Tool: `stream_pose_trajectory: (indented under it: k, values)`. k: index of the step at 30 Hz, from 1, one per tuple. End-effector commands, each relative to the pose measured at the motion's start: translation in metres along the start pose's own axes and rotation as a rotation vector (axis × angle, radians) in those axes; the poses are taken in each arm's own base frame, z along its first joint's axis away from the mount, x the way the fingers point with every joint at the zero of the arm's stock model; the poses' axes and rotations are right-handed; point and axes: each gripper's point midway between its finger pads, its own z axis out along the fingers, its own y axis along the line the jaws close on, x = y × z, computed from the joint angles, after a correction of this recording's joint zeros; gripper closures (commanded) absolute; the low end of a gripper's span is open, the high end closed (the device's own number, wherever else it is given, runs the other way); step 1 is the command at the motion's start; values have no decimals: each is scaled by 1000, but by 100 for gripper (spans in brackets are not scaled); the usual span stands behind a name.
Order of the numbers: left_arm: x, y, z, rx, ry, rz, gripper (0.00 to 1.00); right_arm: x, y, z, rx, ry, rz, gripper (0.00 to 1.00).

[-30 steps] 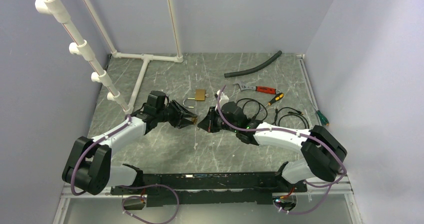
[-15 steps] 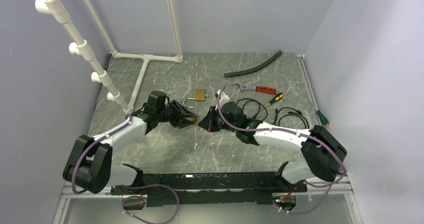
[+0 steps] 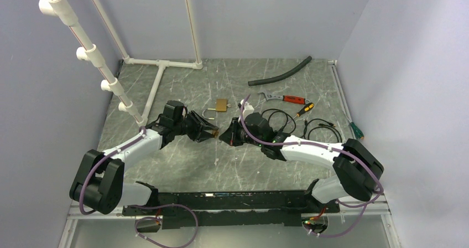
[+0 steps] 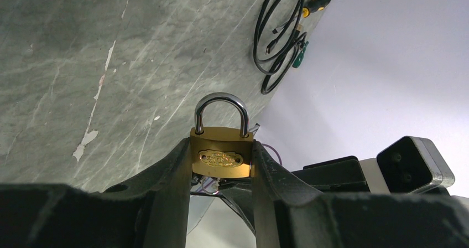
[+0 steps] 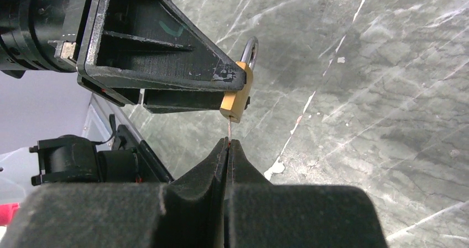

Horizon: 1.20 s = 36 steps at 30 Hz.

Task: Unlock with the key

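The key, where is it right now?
In the right wrist view, the key is pinched in the right claw, its thin blade reaching up to the underside of the padlock gripped by the left claw.

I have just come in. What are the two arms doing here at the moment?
The left gripper holds a brass padlock, clamped by its sides. The right gripper is shut on the small key, and the key's blade meets the bottom of the padlock, where it seems to enter the keyhole. The shackle sits closed at both ends, so the padlock is not yet unlocked.
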Motion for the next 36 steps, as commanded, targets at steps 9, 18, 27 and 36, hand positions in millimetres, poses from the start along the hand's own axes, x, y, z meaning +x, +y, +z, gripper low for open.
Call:
stream_pose_trajectory:
  k: [9, 18, 27, 36]
  values:
    - [3, -16, 0, 75, 14, 44, 100, -29, 6, 3, 3, -93, 13, 100]
    - [1, -12, 3, 55, 7, 46, 100, -34, 5, 6, 26, -98, 23, 100]
    - [-7, -8, 4, 3, -70, 48, 100, -36, -3, 13, 91, -98, 60, 100]
    - [-12, -8, 9, -13, -98, -42, 100, -38, -6, 15, 113, -115, 68, 100]
